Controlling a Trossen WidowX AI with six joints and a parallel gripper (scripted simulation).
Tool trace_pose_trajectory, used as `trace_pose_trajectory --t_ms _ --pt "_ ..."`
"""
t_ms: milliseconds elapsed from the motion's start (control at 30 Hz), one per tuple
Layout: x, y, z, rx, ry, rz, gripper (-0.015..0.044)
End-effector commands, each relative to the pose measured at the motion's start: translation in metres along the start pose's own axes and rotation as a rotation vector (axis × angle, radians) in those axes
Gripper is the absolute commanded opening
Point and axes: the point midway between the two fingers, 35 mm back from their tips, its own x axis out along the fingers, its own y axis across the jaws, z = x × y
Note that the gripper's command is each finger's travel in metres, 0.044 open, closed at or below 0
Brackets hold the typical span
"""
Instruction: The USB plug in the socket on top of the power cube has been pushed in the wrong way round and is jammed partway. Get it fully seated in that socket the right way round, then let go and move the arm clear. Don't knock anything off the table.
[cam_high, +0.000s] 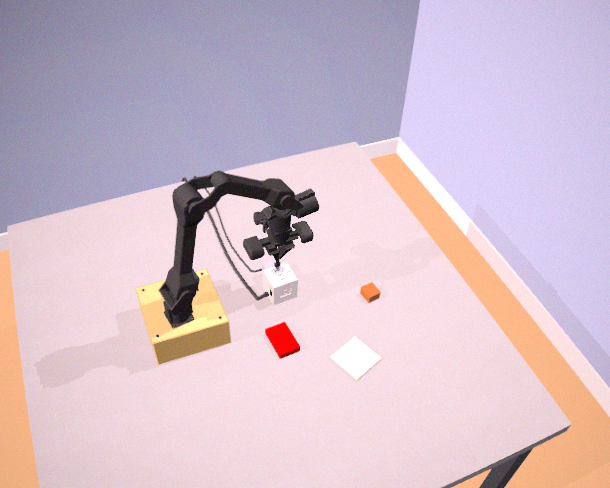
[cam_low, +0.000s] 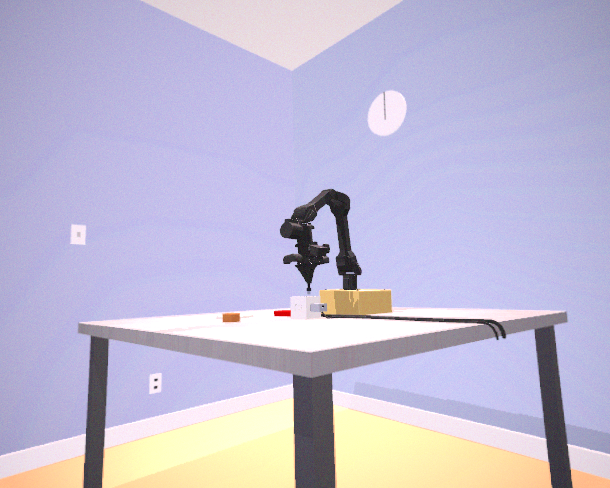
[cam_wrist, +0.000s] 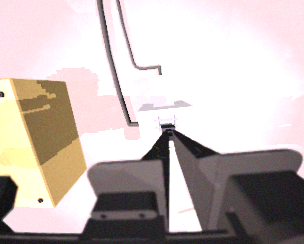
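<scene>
Gripper (cam_high: 276, 263) points straight down, fingers pinched on the small plug (cam_wrist: 167, 123). Plug stands upright, long axis vertical, directly above the cube (cam_high: 281, 284) top; whether it is clear of the socket or partly in, I cannot tell. Coming move likely turns on rotation about that vertical axis, then a straight push down. Cube: white, boxy, matte. Black cables (cam_high: 231, 254) trail behind. Arm dark, on a tan wooden base (cam_high: 208, 338).
</scene>
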Motion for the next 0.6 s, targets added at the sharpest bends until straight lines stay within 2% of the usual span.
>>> trace_pose_trajectory --t_ms 0,567 --pt "0.0011 0.0001 0.0003 -0.004 -0.004 0.001 0.0000" --pt "0.0031 0.0001 0.0001 -0.004 -0.004 0.001 0.0000"
